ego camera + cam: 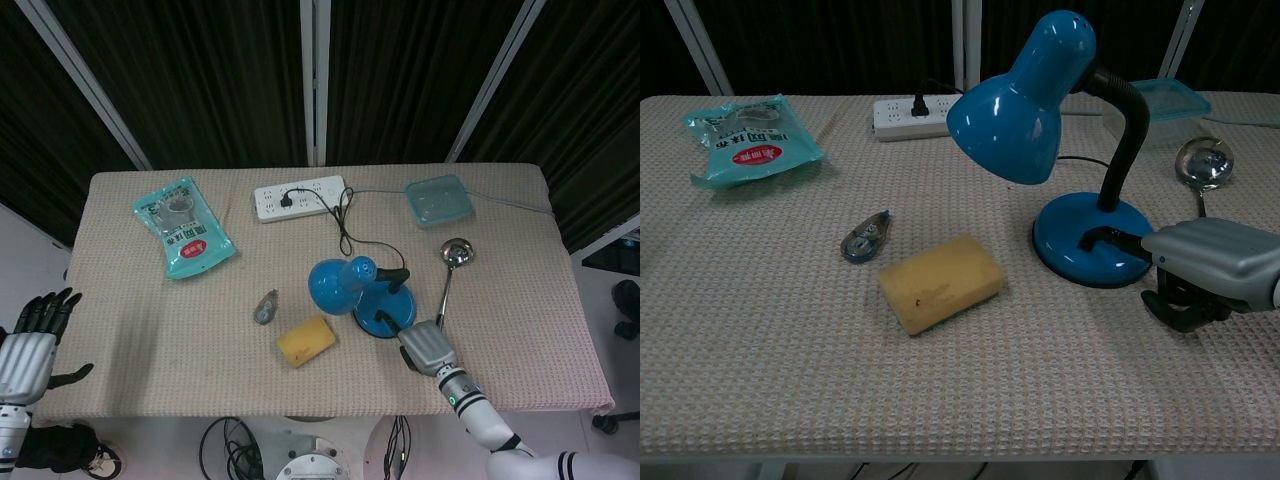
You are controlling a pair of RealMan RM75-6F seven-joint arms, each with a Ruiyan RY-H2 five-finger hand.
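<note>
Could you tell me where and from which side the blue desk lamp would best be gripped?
Probably the black gooseneck of the blue desk lamp, approached from the lamp's right, where the right hand already sits beside the base. The neck is slim and exposed; the shade is wide and smooth.
</note>
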